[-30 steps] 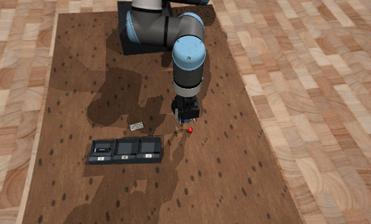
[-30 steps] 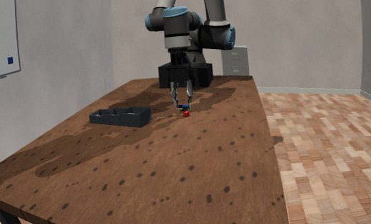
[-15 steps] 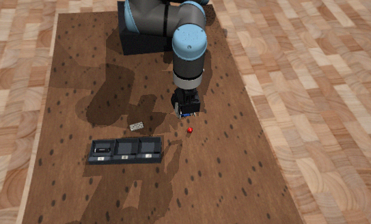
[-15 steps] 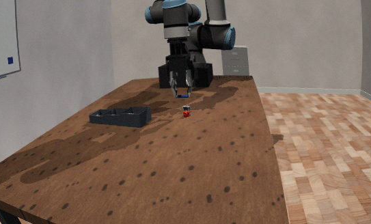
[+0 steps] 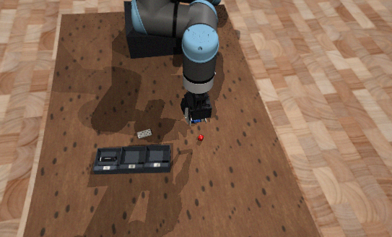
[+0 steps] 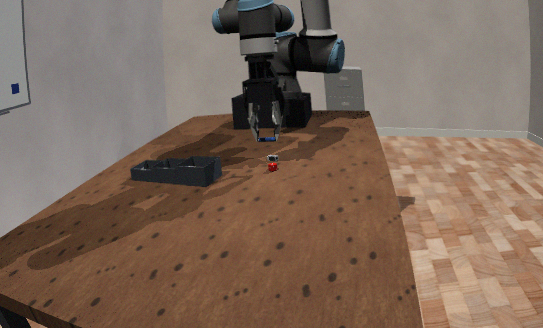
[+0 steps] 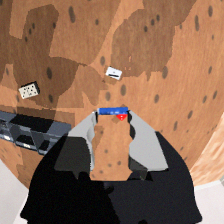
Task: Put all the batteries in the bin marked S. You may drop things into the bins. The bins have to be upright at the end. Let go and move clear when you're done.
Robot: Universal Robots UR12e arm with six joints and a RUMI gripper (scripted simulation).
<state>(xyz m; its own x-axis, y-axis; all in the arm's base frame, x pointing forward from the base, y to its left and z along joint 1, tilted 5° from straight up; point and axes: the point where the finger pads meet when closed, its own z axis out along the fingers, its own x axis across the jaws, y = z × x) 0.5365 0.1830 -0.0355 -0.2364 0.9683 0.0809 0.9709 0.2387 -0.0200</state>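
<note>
Hung above the brown table (image 6: 330,240), well clear of its surface: gripper (image 6: 265,138), pointing down, pinching a small blue battery (image 7: 112,111) crosswise between the fingertips. Seen from the wrist view as a short blue bar bridging the two grey fingers, level, at their very tips. Below the gripper on the table, a small red object (image 5: 201,137), and just beside it in the exterior view a small white-and-dark piece (image 6: 272,158); exact kind too small to tell. Further toward the bins, a pale flat piece with dark dots (image 5: 144,133), lying apart from everything else. Well to the side of the gripper, a dark tray of three bins (image 5: 133,166) in a row, upright, each with a small label on its front edge, letters unreadable. In the end bin farthest from the gripper, a dark elongated item (image 5: 107,158), possibly another battery. Held battery nowhere near the bins, separated from them by a stretch of table.
</note>
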